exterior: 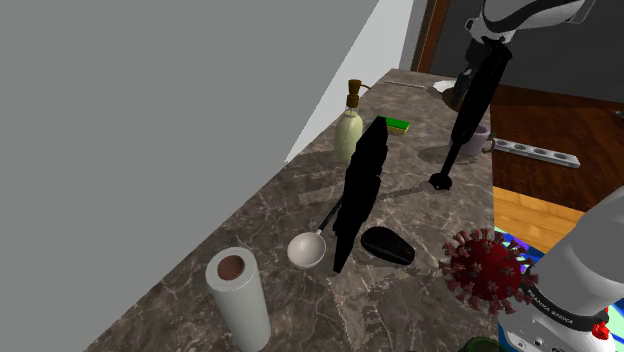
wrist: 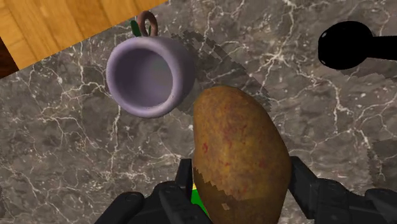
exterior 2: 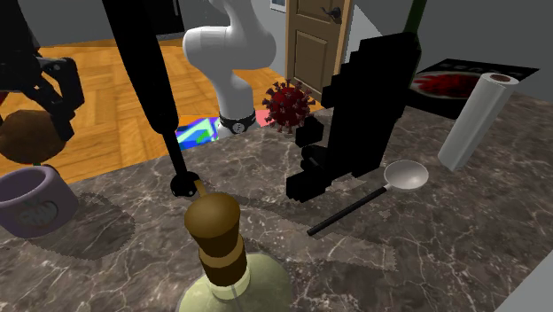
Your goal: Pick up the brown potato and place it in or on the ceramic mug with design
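Observation:
My black gripper (wrist: pixel 242 186) is shut on the brown potato (wrist: pixel 238 159), one finger clasping each side of it. Below and just beside the potato stands a lilac mug (wrist: pixel 150 75) with a small handle; it stands upright on the marble counter. In the second exterior view the gripper (exterior 2: pixel 40 93) hangs at the far left with the potato (exterior 2: pixel 25 133) under it, a short way above the mug (exterior 2: pixel 34 204). The shoulder view has the mug (exterior: pixel 480 142) at the counter's far end.
A tall black pole-like thing (exterior 2: pixel 151 80) stands close to the mug. A black blocky shape (exterior: pixel 362 185), a ladle (exterior: pixel 306 248), a paper roll (exterior: pixel 238 298), a corked bottle (exterior: pixel 350 125), a black oval (exterior: pixel 387 245) and a red spiky ball (exterior: pixel 487 270) crowd the counter.

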You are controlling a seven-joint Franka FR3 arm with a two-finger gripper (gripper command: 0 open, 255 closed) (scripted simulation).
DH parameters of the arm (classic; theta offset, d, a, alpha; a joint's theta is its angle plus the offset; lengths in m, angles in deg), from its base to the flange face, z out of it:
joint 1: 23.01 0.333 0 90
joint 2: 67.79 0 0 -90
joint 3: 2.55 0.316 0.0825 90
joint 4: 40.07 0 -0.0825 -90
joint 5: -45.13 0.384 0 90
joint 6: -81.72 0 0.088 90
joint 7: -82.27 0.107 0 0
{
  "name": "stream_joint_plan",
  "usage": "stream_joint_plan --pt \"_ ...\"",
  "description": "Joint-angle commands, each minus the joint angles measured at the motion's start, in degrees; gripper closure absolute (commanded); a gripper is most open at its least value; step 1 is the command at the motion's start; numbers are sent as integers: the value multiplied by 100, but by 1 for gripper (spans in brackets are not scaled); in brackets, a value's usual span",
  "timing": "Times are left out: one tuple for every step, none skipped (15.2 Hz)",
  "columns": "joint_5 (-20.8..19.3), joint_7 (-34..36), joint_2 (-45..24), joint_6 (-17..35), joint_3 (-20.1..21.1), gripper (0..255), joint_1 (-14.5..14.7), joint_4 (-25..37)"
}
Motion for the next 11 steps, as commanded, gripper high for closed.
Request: stream_joint_plan --pt "-18 -340 -61 6 -233 255 -100 91" --pt "-15 -494 -114 12 -344 255 -141 154" --pt "-6 -650 -174 17 -454 255 -180 224" --pt "8 -809 -241 22 -565 255 -218 299" --pt "28 -969 -314 26 -675 255 -253 381" --pt "55 -1131 -394 29 -787 255 -288 470" --pt "88 -1296 -481 31 -898 255 -320 564" --pt "129 -1463 -575 32 -1010 255 -352 665" --pt "179 -1639 -679 31 -1127 255 -382 776" --pt "181 -1642 -696 109 -1136 255 -384 713" --pt "184 -1646 -713 187 -1145 255 -385 652"
